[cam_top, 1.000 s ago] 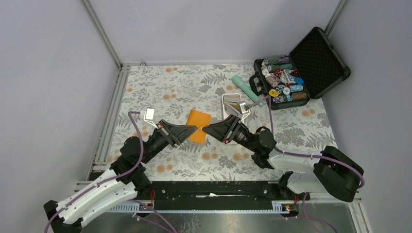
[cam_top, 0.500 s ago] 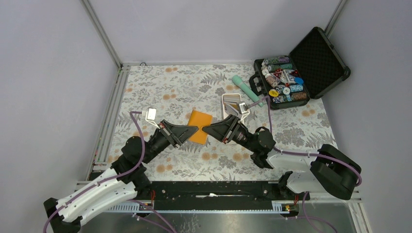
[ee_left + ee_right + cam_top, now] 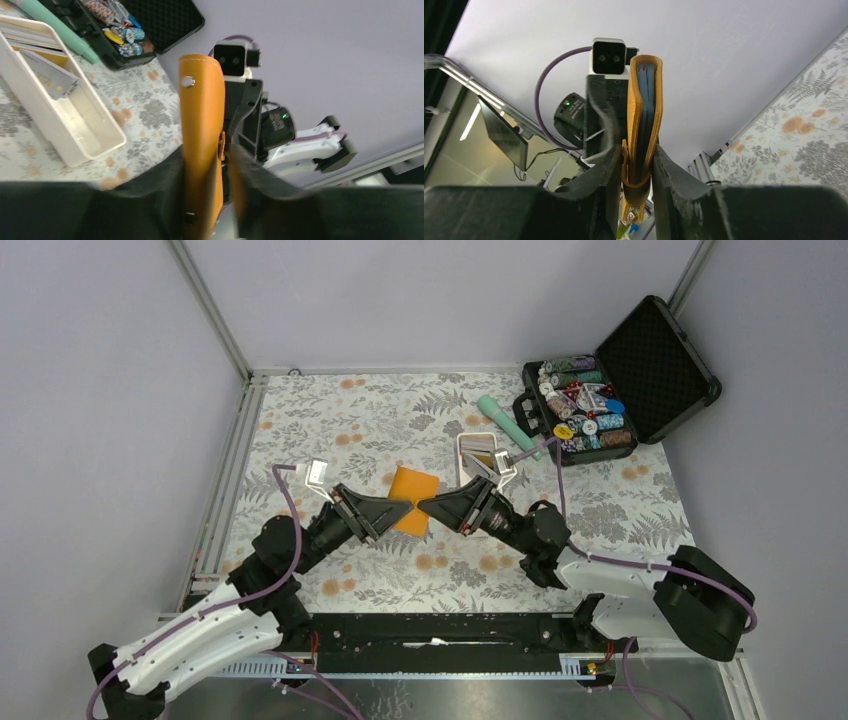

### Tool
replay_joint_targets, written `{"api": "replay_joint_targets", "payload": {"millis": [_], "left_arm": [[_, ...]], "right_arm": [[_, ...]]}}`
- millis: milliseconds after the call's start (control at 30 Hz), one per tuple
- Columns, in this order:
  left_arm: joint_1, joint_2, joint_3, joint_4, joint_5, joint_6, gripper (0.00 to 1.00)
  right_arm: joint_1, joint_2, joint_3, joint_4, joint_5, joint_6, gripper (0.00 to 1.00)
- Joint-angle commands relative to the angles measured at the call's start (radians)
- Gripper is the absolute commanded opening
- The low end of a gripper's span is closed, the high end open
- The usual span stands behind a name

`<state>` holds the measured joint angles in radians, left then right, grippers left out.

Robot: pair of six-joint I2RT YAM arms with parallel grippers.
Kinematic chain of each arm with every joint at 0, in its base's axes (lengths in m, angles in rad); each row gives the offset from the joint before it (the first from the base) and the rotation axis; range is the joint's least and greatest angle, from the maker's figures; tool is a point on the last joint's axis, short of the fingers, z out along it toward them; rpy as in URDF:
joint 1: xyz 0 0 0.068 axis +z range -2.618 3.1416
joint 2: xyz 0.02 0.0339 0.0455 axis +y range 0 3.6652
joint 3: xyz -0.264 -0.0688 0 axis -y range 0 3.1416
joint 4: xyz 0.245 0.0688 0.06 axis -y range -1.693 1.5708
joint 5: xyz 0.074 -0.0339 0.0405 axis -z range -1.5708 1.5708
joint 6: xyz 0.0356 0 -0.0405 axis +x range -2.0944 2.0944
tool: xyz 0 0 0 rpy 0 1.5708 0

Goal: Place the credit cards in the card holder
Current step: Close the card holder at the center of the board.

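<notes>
**A:** Orange card holder [image 3: 644, 115] first: where is it?

**B:** On edge above the floral table [image 3: 340, 420], between the two arms. The right gripper [image 3: 636, 160] is clamped on its lower edge, and blue pockets show inside.

**A:** And the left gripper [image 3: 205, 162]?

**B:** Its jaws flank the holder from the other side. I cannot tell whether they press it.

**A:** Farther back?

**B:** The credit cards [image 3: 481, 457] lie in the white tray [image 3: 460, 452]. Beyond that are a teal tube [image 3: 505, 418] and an open black case [image 3: 655, 350] of poker chips [image 3: 580, 410].
</notes>
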<state>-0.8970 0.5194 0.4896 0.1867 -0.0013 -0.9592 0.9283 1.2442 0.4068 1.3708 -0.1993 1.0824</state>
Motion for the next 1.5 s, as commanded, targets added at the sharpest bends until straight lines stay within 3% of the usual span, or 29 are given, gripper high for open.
{"api": "replay_joint_targets", "payload": {"millis": [0,67,200,500,667,767,867,1067,1100,1233,1367,1467], "left_arm": [[-0.02,-0.007,0.083,-0.076,0.056,0.061,0.48],[-0.016,-0.014,0.096,-0.135,0.046,0.072,0.71],[0.004,-0.011,0.12,-0.198,0.077,0.085,0.96],[0.222,0.011,0.127,-0.256,0.326,0.063,0.99],[0.239,0.079,0.161,-0.221,0.486,0.058,0.98],[0.239,0.087,0.161,-0.19,0.53,0.047,0.88],[0.239,0.085,0.159,-0.192,0.526,0.036,0.65],[0.236,0.095,0.094,-0.051,0.552,-0.069,0.1],[0.236,0.094,0.091,-0.044,0.548,-0.081,0.02],[0.234,0.051,0.094,-0.054,0.455,-0.154,0.0],[0.234,-0.007,0.075,-0.056,0.34,-0.27,0.0],[0.234,-0.027,0.039,-0.046,0.294,-0.336,0.0]], "right_arm": [[-0.012,-0.07,0.054,-0.185,0.028,-0.076,0.0],[-0.038,-0.089,0.064,-0.224,-0.007,-0.075,0.0],[-0.093,-0.113,0.086,-0.285,-0.088,-0.061,0.0],[-0.236,-0.107,0.171,-0.403,-0.455,-0.015,0.0],[-0.241,-0.074,0.22,-0.409,-0.623,0.021,0.0],[-0.241,-0.052,0.215,-0.347,-0.674,0.072,0.0],[-0.241,-0.023,0.22,-0.301,-0.712,0.112,0.0],[-0.24,0.007,0.236,-0.265,-0.733,0.153,0.0],[-0.24,0.003,0.236,-0.273,-0.727,0.154,0.06],[-0.243,-0.037,0.218,-0.285,-0.667,0.157,0.52],[-0.264,-0.104,0.187,-0.329,-0.557,0.152,0.63],[-0.267,-0.145,0.186,-0.431,-0.476,0.102,0.65]]}}
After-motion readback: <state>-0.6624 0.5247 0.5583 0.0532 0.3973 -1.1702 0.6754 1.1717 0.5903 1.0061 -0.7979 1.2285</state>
